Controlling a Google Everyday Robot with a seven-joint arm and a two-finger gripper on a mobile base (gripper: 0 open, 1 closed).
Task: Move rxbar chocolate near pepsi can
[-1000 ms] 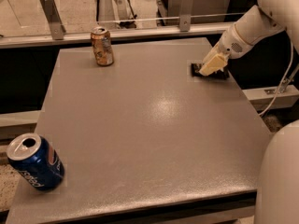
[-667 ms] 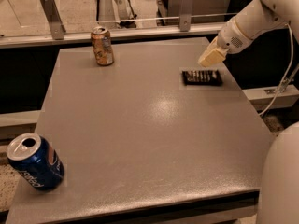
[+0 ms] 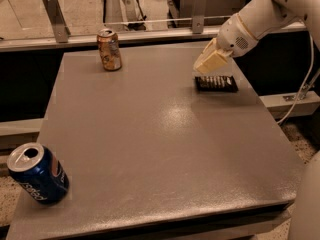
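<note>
Camera view. The rxbar chocolate is seen lying flat at the far right of the tabletop, well apart from the pepsi can, which is set at the near left corner. The gripper is held just above the bar's left end; whether it is spread or closed cannot be told. A brown-gold can is placed far left.

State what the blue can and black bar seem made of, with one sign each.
Pepsi can: likely painted metal, glossy, bare silver top. Rxbar chocolate: probably plastic-film wrapper, black, printed white lettering. The end effector hangs just above the bar.
</note>
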